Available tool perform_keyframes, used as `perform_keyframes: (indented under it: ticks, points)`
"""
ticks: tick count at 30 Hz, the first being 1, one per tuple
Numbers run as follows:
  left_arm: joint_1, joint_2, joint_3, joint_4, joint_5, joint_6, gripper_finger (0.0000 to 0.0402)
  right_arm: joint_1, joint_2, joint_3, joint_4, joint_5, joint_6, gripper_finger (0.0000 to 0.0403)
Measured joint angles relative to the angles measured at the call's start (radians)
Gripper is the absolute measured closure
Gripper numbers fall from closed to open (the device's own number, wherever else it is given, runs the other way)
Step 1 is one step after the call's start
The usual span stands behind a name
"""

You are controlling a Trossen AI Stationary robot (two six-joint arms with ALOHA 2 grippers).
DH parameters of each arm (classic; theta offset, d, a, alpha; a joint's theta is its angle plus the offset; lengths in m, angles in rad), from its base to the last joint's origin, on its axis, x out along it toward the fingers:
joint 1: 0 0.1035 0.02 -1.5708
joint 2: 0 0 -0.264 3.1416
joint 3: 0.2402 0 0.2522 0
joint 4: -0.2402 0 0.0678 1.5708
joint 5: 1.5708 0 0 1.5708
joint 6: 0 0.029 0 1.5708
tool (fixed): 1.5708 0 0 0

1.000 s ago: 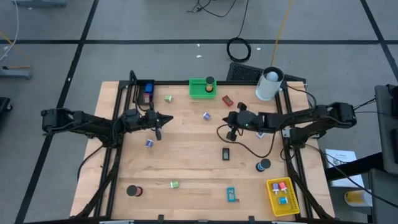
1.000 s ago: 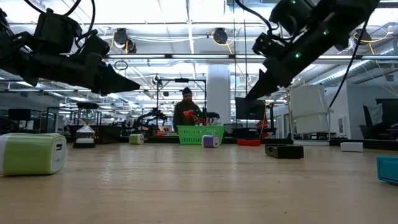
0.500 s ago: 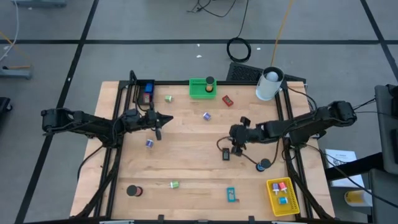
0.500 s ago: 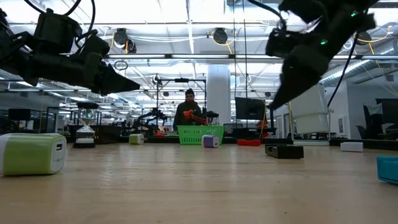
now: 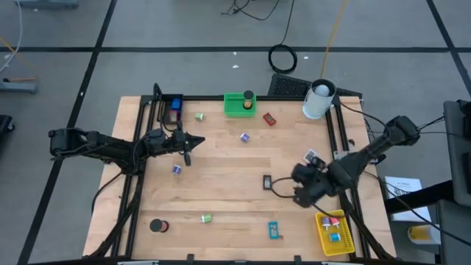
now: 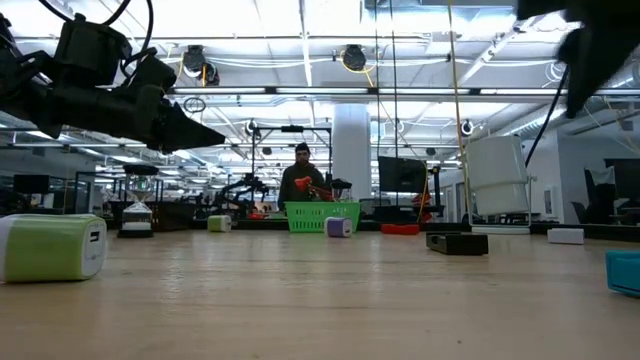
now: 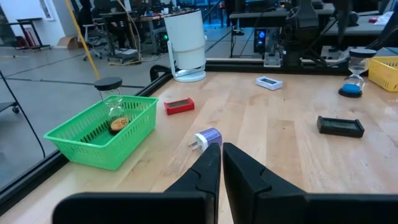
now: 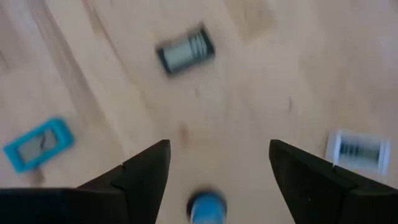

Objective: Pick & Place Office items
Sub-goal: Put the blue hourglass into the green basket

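My right gripper [image 5: 303, 193] hangs with fingers spread and empty, the blue-capped item [image 8: 207, 205] lying on the wood directly between them, far nearer this arm than the closed left gripper [image 5: 186, 154].

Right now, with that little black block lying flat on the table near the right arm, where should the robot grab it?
Across its two long sides, coming straight down from above. The black block lies flat and low, so probably only its narrow width fits between the fingers. The right gripper, open, hovers close by.
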Motion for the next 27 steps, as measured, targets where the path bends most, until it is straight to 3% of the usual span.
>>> perform_keyframes:
  ticks: [4,9,17,27]
  points:
    - [0.000,0.000,0.000,0.000,0.000,0.000,0.0376,0.109,0.000,0.003,-0.143,-0.009,0.210,0.0131]
    - [0.000,0.000,0.000,0.000,0.000,0.000,0.0376,0.173,0.000,0.003,-0.208,-0.007,0.326,0.0110]
    - [0.000,0.000,0.000,-0.002,0.000,0.000,0.0376,0.221,0.000,-0.029,-0.193,-0.037,0.386,0.0063]
    - [0.000,0.000,0.000,-0.009,0.000,0.000,0.0376,0.270,0.001,-0.169,-0.019,-0.059,0.379,0.0064]
